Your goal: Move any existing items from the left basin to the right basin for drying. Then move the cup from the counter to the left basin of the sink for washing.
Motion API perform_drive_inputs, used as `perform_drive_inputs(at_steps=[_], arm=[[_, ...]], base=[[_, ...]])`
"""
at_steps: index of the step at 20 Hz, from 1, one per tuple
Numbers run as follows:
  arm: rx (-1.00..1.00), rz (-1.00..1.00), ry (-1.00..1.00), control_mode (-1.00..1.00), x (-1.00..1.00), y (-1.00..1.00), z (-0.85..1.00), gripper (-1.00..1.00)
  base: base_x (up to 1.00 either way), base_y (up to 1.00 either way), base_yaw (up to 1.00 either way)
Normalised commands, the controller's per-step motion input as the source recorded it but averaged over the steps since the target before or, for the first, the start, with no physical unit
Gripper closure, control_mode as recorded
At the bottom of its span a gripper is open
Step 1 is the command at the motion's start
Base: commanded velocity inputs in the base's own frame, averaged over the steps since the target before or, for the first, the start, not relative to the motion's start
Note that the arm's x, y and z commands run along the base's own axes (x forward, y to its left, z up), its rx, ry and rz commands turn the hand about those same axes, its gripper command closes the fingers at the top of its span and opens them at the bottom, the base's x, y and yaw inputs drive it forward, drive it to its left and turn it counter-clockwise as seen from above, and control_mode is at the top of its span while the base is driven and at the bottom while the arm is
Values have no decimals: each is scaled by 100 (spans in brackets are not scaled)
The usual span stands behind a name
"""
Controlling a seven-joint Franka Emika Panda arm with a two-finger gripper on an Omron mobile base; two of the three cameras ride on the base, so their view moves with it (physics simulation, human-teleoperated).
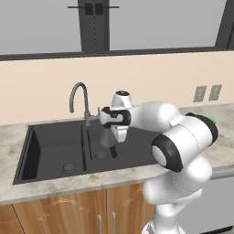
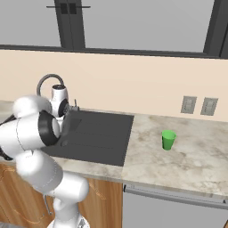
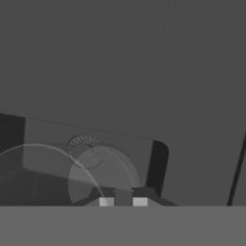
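We see the pincer (image 3: 123, 202) clamped on the see-through glass (image 3: 72, 175) over the right basin (image 3: 120, 149); green cup (image 2: 168, 140) on the desk (image 2: 187, 156).

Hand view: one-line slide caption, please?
Gripper shut on see-through glass, held above the right basin's drain.

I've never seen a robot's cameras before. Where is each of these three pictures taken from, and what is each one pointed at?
Left base view: behind the arm to its left, looking forward and down at the sink and tap; the white arm rises from lower right.
Right base view: behind the arm to its right, facing the drainboard, counter and green cup; the arm rises from lower left.
Hand view: on the hand, looking down into a basin at a see-through glass by the drain; the gripper is shut on the glass rim.
Both base views share sink, tap and arm.
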Motion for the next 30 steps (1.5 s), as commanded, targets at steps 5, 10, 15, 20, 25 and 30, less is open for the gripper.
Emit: perform_drive_inputs(at_steps=[5, 10, 15, 20, 25, 30], arm=[[-2, 0, 3, -100, 19, 20, -20, 100], [-5, 0, 0, -100, 4, 19, -32, 100], [-5, 0, 0, -100, 0, 11, -31, 100], [-2, 0, 0, -100, 0, 1, -23, 100], [0, 0, 0, -100, 7, 0, -26, 100], [0, 0, 0, -100, 8, 0, -24, 100]], base=[[0, 0, 0], [0, 0, 0], [0, 0, 0], [0, 0, 0], [0, 0, 0], [0, 0, 0]])
